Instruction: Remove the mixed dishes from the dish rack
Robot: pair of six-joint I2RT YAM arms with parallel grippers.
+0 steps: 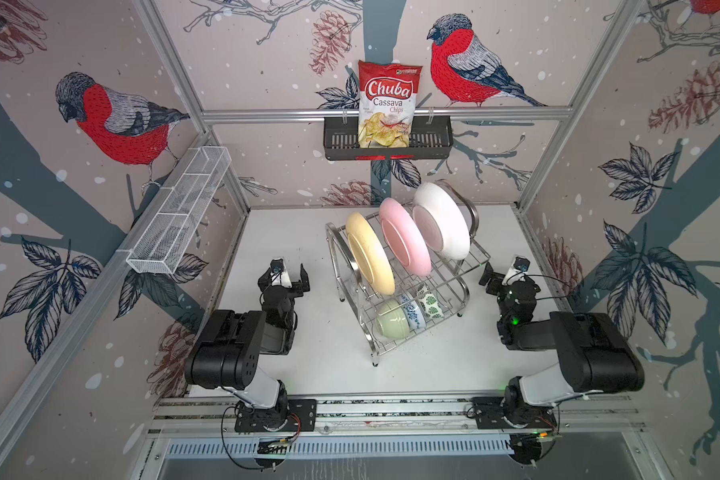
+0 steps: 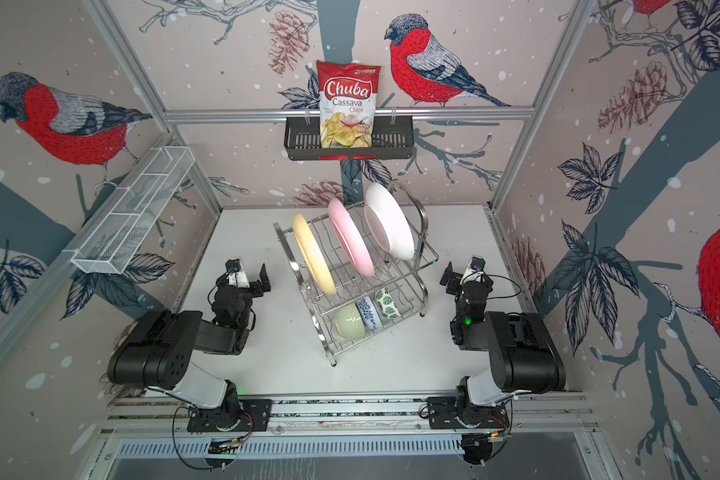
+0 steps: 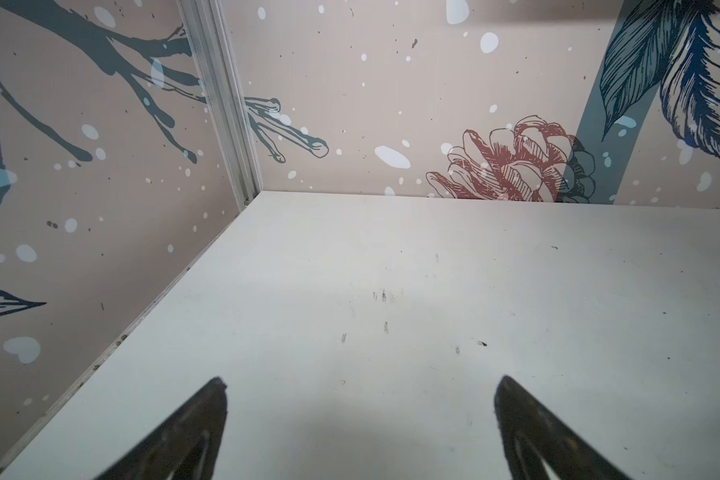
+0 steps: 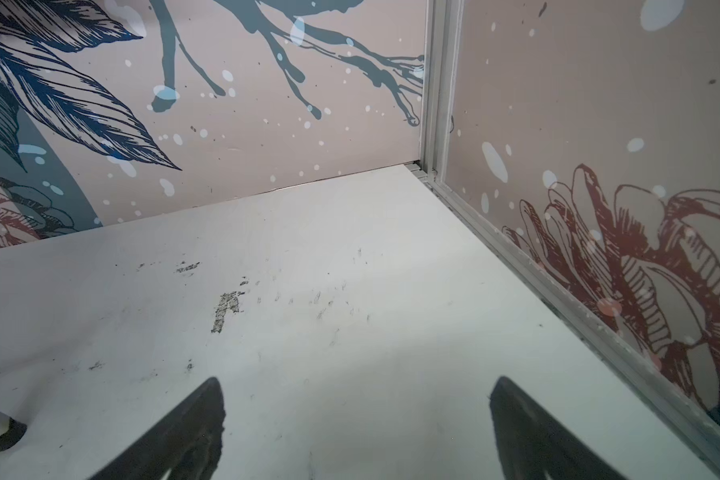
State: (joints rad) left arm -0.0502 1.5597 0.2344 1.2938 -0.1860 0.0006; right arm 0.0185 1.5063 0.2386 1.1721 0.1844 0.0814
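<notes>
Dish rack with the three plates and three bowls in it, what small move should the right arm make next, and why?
Probably swing the right gripper toward the rim of the white plate. Its jaws stand open and hold nothing, and that plate stands upright at the end of the dish rack nearest that arm, with its rim exposed.
</notes>
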